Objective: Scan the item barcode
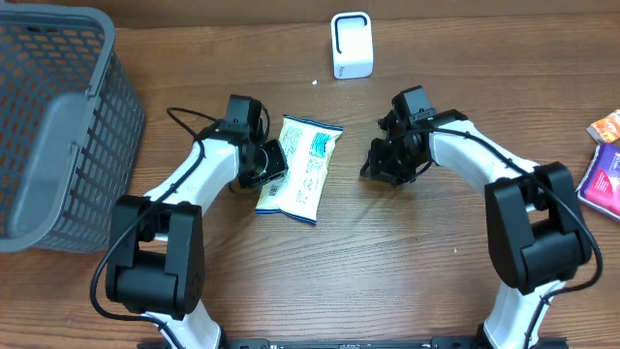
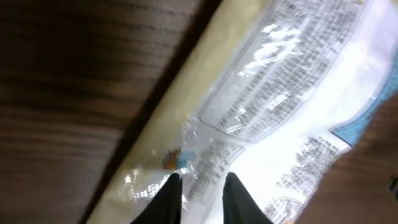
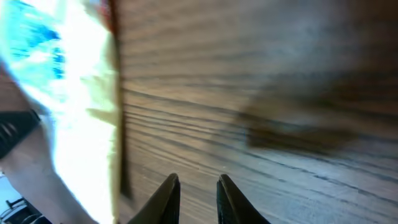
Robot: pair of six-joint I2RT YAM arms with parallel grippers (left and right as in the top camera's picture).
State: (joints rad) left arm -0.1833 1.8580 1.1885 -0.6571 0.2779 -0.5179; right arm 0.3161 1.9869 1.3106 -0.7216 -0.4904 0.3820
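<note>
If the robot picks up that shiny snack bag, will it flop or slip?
Probably floppy: the snack bag lies flat and wrinkled on the table, like thin film. Maybe slippery, since its surface glares shiny in the left wrist view. It looks light, so a push would likely slide it, not tip it.

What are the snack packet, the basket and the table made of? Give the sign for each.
Snack packet: thin glossy plastic film, by the glare and wrinkles in the left wrist view. Basket: grey, matte, likely moulded plastic, by its even grid walls. Table: brown wood or wood-look laminate; grain streaks show, but not which.
</note>
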